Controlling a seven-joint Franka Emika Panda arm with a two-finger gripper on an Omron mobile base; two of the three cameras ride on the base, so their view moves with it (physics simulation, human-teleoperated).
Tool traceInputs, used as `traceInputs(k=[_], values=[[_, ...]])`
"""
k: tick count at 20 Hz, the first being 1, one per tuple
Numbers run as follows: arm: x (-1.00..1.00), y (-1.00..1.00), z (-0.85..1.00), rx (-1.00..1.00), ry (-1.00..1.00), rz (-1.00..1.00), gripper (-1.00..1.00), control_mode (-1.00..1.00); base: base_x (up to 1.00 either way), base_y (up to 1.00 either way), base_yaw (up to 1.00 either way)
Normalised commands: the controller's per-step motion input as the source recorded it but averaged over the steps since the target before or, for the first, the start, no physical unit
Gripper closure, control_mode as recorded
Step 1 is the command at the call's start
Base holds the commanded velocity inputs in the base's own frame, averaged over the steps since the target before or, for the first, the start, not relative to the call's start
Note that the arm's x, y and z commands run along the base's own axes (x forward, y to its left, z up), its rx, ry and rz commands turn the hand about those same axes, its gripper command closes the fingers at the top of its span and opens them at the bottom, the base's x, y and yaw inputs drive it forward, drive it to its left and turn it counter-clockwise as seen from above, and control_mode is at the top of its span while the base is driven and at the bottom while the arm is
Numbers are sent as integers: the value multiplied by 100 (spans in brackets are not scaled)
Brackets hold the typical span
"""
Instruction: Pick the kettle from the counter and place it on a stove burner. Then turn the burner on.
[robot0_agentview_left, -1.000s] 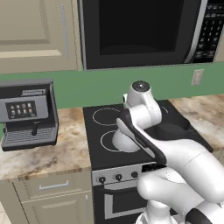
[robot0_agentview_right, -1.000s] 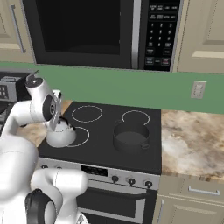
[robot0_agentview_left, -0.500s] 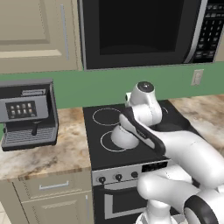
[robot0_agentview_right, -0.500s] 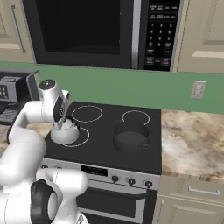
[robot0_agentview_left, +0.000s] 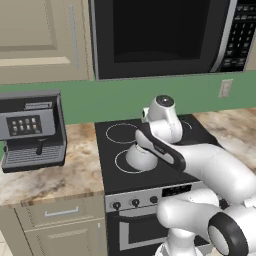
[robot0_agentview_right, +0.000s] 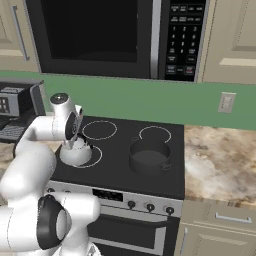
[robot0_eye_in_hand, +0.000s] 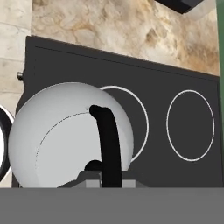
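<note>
Kettle held over the front-left burner, ready to set down.
Left base view, centre: the kettle (robot0_agentview_left: 139, 156) sits over the stove burner (robot0_agentview_left: 131, 161). Right base view, left: the same. Hand view, bottom: the hand (robot0_eye_in_hand: 105, 178) is clamped on its dark handle for carrying.
</note>
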Motion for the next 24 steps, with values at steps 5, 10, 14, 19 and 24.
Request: traceInputs(k=[5, 10, 14, 19, 24], values=[[5, 0, -20, 0, 0, 0, 100, -100, 0, 0, 0], [23, 0, -12, 0, 0, 0, 100, -100, 0, 0, 0], [28, 0, -10, 0, 0, 0, 100, -100, 0, 0, 0], [30, 9, -9, 0, 0, 0, 100, -100, 0, 0, 0], [22, 17, -9, 0, 0, 0, 100, -100, 0, 0, 0]])
